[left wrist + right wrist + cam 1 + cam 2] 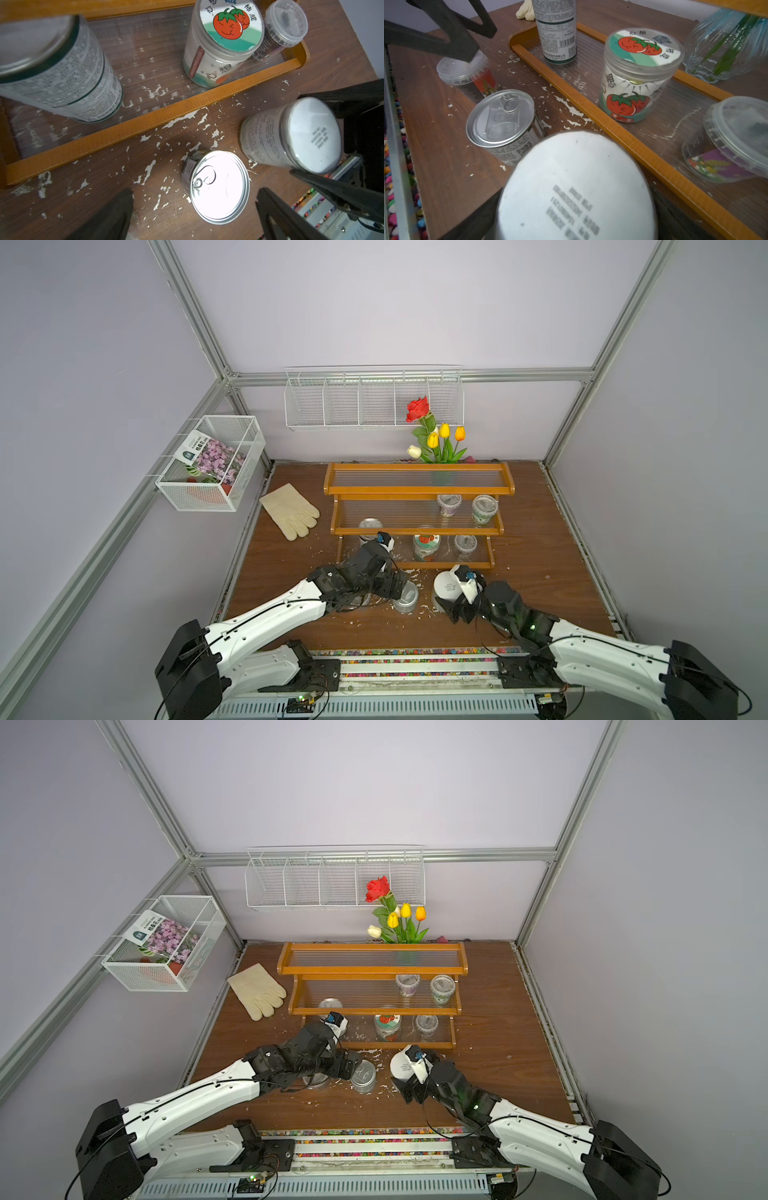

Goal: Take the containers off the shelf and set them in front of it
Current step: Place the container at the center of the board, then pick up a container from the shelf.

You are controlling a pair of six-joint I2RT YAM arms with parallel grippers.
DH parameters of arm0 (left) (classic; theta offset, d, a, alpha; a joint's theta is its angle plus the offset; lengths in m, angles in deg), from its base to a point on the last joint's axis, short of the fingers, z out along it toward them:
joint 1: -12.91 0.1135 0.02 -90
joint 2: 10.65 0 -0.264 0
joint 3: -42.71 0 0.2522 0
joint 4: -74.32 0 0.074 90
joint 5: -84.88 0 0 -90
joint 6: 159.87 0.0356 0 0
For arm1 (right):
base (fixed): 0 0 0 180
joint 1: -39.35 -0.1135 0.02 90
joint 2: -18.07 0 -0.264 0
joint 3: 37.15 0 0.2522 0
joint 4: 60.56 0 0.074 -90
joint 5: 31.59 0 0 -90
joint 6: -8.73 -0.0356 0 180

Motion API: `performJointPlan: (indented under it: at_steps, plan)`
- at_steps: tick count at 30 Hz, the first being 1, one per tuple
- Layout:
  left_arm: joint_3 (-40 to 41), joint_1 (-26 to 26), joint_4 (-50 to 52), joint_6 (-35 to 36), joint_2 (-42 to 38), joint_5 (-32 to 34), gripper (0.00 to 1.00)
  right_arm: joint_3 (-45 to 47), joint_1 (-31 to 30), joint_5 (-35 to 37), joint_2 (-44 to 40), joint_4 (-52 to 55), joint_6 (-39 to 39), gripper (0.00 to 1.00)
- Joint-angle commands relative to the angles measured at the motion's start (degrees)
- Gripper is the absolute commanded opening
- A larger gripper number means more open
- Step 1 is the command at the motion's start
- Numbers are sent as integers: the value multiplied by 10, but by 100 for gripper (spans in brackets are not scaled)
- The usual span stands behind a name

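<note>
Reading 心想 and 柿成 on the lid of the red-fruit jar [230, 27]; showing a barcode and QR code on the tall can [556, 31]; blurring past reading on the white-lidded jar [577, 187].

Top views: high, faced down toward 12 o'clock.
Wrist views: close, both saw the pull-tab tin [216, 187] [500, 122].

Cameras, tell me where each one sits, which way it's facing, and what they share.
Top views: side by side, high over the robot, looking down and forward at the shelf; left arm and right arm show.
Left wrist: on the left arm, looking down at the pull-tab tin before the shelf; the left fingers show, spread wide.
Right wrist: on the right arm, looking over the white-lidded jar toward the shelf's lowest tier; the left fingers show.
Shared: both wrist views show the tin, that jar and the red-fruit jar.
</note>
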Motion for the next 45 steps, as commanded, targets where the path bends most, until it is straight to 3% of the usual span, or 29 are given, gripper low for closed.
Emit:
performJointPlan:
  at_steps: [1, 13, 21, 24, 30, 35, 45]
  plan:
    - [-18, 8, 16, 22, -11, -2, 97, -2, -3, 29, -19, 27, 10, 98]
    - [-28, 42, 28, 49, -28, -15, 97, -56, -3, 4, -70, 105, 14, 99]
    - [-35, 122, 32, 94, -58, -52, 98, -123, -3, 32, -116, 167, 20, 98]
    - [-38, 163, 21, 110, -67, -69, 98, -157, 8, 84, -86, 141, 23, 98]
    - [-40, 231, 2, 129, -79, -106, 98, -212, 113, 47, 1, 27, 5, 97]
    - [-29, 256, -10, 131, -90, -122, 98, -263, 136, 27, 85, -41, 22, 97]
    - [-6, 266, -22, 127, -100, -127, 98, -298, 155, 96, 223, -150, 19, 96]
